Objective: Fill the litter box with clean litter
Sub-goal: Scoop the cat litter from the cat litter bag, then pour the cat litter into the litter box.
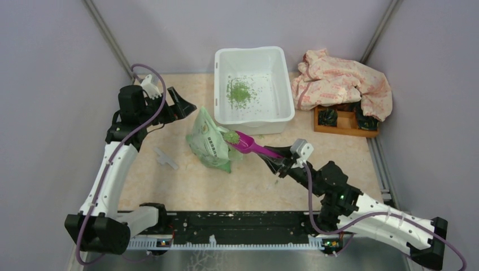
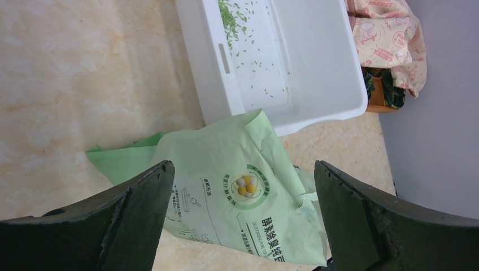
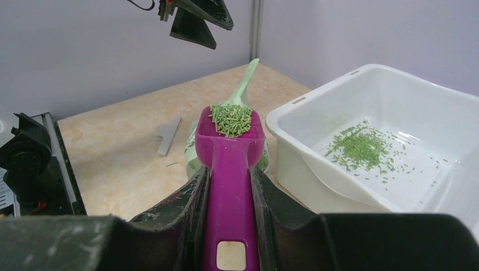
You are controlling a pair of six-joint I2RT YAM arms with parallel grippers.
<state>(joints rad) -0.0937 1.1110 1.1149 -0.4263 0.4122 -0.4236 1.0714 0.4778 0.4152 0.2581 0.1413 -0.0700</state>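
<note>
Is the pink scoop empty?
No, the scoop holds a small heap of green litter in its bowl.

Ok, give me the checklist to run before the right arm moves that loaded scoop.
1. Grip: right gripper fingers shut on the handle of the magenta plastic scoop: ok.
2. Load: green litter granules heaped in the bowl, none going over its edge: ok.
3. Position: scoop above the large white rectangular plastic litter box: not ok; it is by the green-and-white printed bag, short of the box's near wall.
4. Other arm: left gripper open, holding nothing: ok.
5. Spill: tabletop free of litter: not ok; spilled granules lie near the right gripper.
6. Bag will stand unsupported: cannot tell.
</note>
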